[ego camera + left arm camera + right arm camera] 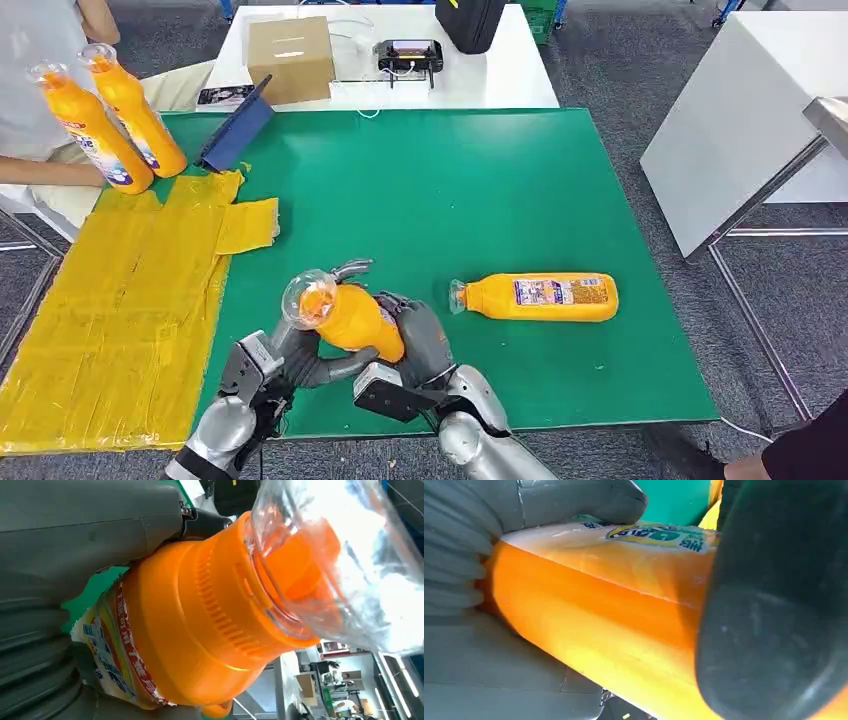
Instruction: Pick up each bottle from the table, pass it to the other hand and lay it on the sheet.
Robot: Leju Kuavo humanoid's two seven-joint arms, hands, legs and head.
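An orange bottle with a clear cap hangs well above the green table, near its front edge. My left hand wraps its neck end, and my right hand grips its base end. The bottle's ribbed shoulder sits against my left hand's thumb. Its labelled body lies under my right hand's thumb. A second orange bottle lies on its side on the table to the right. The yellow sheet covers the table's left side.
A person at the far left stands two more orange bottles on the sheet's far end. A blue tablet leans beside them. Behind are a cardboard box and a black device on a white table; another white table stands right.
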